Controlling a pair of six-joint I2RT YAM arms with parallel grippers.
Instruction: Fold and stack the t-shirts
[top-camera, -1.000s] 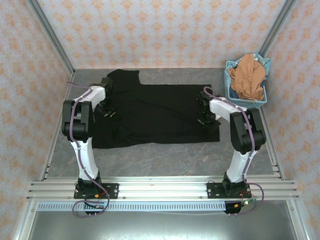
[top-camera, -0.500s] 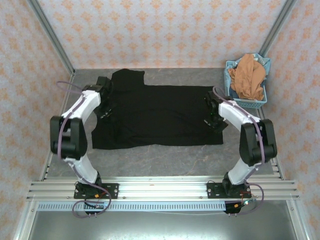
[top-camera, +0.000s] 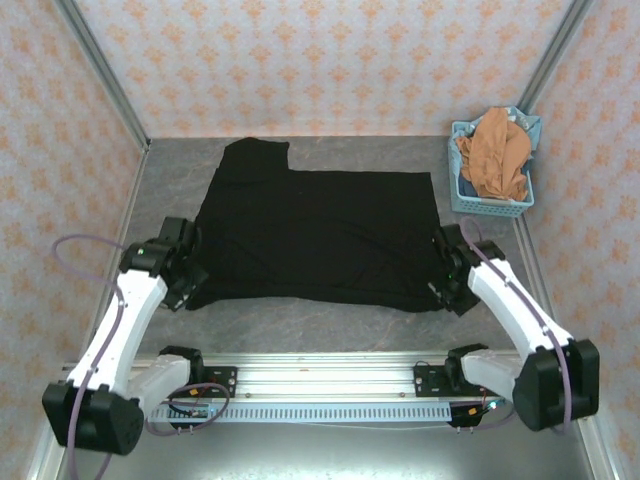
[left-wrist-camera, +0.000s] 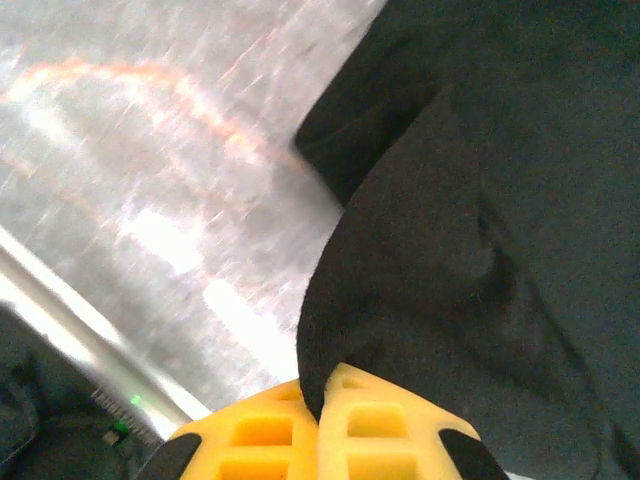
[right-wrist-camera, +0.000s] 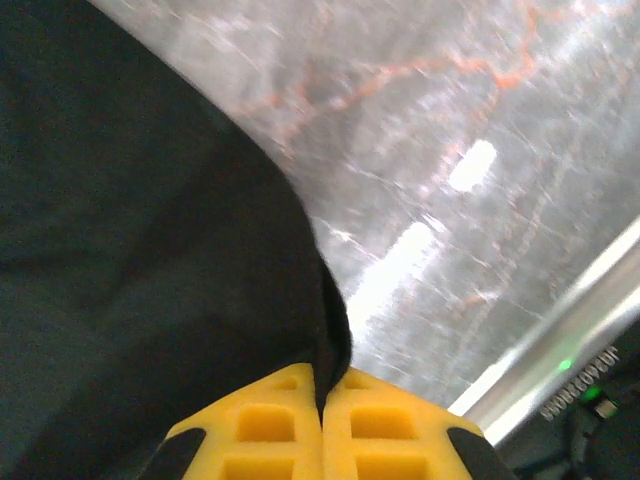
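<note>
Two arms stretched low, elbows swung outward. Left pincer (top-camera: 185, 278) clenched on near-left corner of black t-shirt (top-camera: 315, 235); right pincer (top-camera: 447, 285) clenched on near-right corner. Shirt flat on counter (top-camera: 320, 325), near hem pulled closer to rail than second ago. Orange-brown t-shirt (top-camera: 495, 155) heaped in blue basket (top-camera: 488, 207), far right.

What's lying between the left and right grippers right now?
The black t-shirt: its near edge runs from the left gripper to the right gripper, in the top view.
</note>
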